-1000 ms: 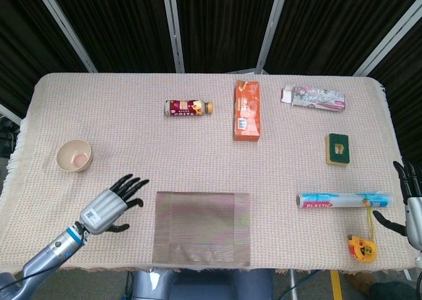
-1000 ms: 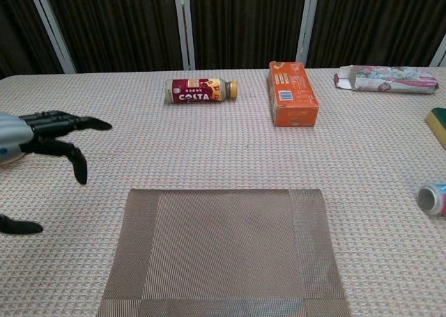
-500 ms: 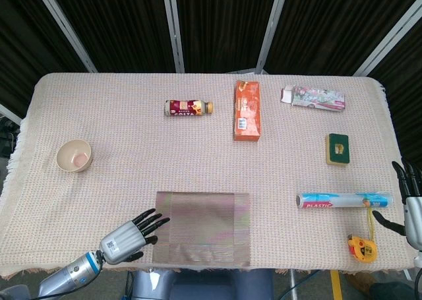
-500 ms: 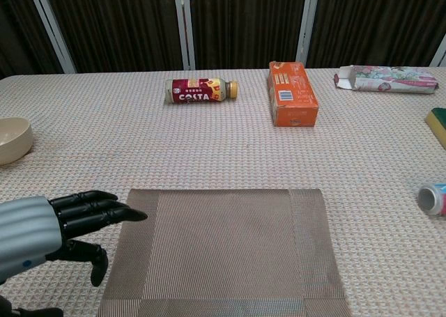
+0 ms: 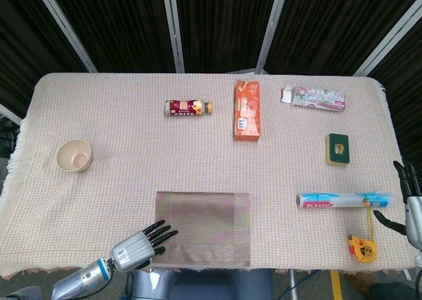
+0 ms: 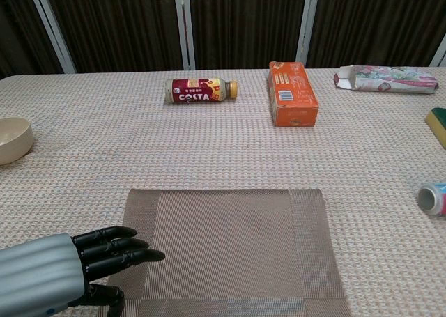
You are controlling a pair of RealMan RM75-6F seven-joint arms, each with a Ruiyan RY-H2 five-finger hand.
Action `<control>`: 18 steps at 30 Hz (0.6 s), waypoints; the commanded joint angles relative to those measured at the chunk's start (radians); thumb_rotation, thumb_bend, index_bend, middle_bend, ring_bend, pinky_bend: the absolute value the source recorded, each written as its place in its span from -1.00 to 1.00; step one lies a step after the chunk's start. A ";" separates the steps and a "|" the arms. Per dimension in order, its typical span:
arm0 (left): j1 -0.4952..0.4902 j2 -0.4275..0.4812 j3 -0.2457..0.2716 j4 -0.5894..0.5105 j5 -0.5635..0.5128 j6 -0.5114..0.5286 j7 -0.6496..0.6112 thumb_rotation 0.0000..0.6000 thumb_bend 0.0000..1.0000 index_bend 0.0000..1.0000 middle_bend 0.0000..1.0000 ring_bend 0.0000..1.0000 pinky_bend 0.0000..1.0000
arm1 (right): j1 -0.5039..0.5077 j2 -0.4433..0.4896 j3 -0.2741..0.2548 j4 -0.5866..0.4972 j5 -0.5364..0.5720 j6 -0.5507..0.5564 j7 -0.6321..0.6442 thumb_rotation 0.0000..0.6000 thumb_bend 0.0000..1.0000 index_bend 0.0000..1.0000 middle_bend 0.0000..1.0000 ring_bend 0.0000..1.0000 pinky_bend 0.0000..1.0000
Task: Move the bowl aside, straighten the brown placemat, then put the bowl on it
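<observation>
The cream bowl (image 5: 74, 155) stands alone at the table's left side, also seen at the left edge of the chest view as the bowl (image 6: 12, 139). The brown placemat (image 5: 203, 228) lies flat near the front edge, its sides square to the table; the chest view shows the placemat (image 6: 226, 251) in the lower middle. My left hand (image 5: 140, 244) rests at the mat's front left corner, fingers extended and apart, holding nothing; its fingertips (image 6: 143, 256) reach over the mat's left border. My right hand (image 5: 409, 202) stays at the right table edge, fingers spread, empty.
A Costa bottle (image 5: 188, 107), an orange box (image 5: 247, 110) and a patterned carton (image 5: 314, 97) lie along the back. On the right are a green sponge (image 5: 337, 148), a plastic wrap roll (image 5: 343, 200) and a yellow tape measure (image 5: 361, 245).
My left hand has drawn back from near the bowl toward the front edge and right, reaching the placemat's front left corner. The bowl, mat and right hand have not moved.
</observation>
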 commanded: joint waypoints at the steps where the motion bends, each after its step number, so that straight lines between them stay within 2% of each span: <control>1: 0.000 -0.006 0.000 0.007 -0.005 0.001 -0.007 1.00 -0.40 -0.12 -1.00 -1.00 -1.00 | -0.001 0.000 0.000 -0.001 -0.001 0.002 -0.001 1.00 -1.00 -0.99 -1.00 -1.00 -1.00; 18: -0.016 -0.040 -0.012 0.006 -0.031 -0.028 0.001 1.00 -0.37 -0.08 -1.00 -1.00 -1.00 | -0.001 0.003 0.003 0.002 0.006 -0.001 0.007 1.00 -1.00 -0.99 -1.00 -1.00 -1.00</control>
